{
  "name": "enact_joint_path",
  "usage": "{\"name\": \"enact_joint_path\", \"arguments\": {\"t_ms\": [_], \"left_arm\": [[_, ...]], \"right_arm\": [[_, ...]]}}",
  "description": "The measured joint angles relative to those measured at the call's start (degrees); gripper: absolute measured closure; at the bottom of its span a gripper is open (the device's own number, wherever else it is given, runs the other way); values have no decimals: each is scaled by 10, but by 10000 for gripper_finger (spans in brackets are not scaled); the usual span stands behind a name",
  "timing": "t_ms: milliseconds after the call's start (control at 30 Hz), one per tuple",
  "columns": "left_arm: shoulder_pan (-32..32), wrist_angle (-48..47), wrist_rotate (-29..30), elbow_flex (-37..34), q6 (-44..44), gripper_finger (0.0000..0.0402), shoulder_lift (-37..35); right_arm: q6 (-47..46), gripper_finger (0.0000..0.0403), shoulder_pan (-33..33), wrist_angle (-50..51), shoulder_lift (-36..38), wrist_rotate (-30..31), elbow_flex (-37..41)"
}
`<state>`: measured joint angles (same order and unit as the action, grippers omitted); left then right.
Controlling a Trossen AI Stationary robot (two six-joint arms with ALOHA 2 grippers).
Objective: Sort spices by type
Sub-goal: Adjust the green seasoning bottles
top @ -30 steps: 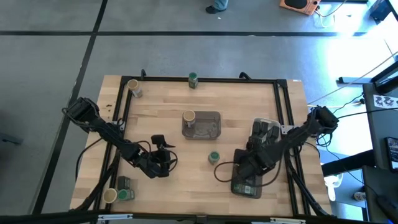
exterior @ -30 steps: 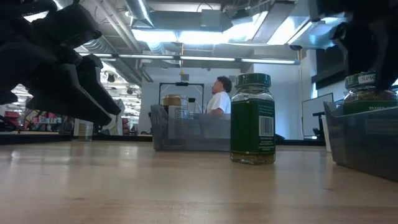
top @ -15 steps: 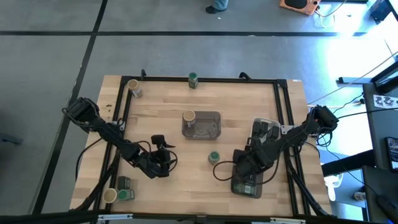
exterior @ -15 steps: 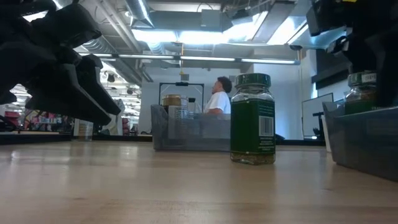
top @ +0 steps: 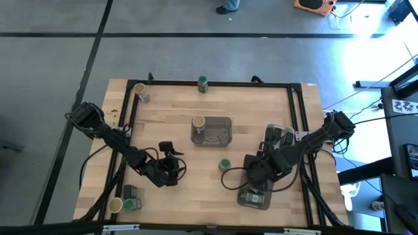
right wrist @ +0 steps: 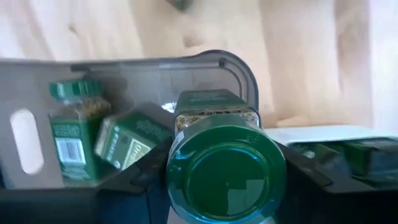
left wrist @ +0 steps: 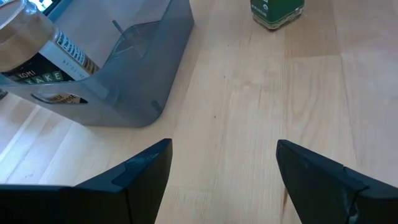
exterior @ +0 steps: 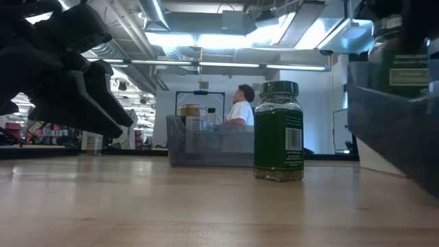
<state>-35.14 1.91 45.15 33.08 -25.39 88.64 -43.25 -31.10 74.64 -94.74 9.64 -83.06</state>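
A: Green lid fills the right wrist view — the right gripper (right wrist: 227, 180) has its jaws closed partway round a jar (right wrist: 219, 155), lid toward the camera, the jar's long axis running straight out along the jaws.

B: And below it?

A: A grey tray (right wrist: 239, 68) with two more green-lidded jars (right wrist: 73, 134) lying in it. In the high view that tray (top: 243, 200) sits at the lower right of the frame, just under the right gripper (top: 256, 175), so the held jar hangs above its own kind.

B: What's left loose?

A: One green-lidded jar (top: 225, 164) stands upright on the bench (top: 170, 111), lower centre, between the two arms. The left gripper (top: 171, 163) hovers left of it, jaws wide apart and empty; its wrist view shows that jar (left wrist: 277, 12) straight ahead, beyond the gap.

B: So which arm takes it?

A: The right gripper is nearer, but it's full. I'd guess the left, which already points at it — long axis vertical, so a sideways approach suits.
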Motion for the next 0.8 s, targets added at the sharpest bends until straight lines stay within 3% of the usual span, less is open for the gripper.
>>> {"name": "enact_joint_path", "arguments": {"t_ms": [233,800], "left_arm": [[0,0,0,0,0,117,0],[0,0,0,0,0,117,0]], "right_arm": [[2,197,9,4,0,14,31],[20,188,7,-157,2,31,152]]}}
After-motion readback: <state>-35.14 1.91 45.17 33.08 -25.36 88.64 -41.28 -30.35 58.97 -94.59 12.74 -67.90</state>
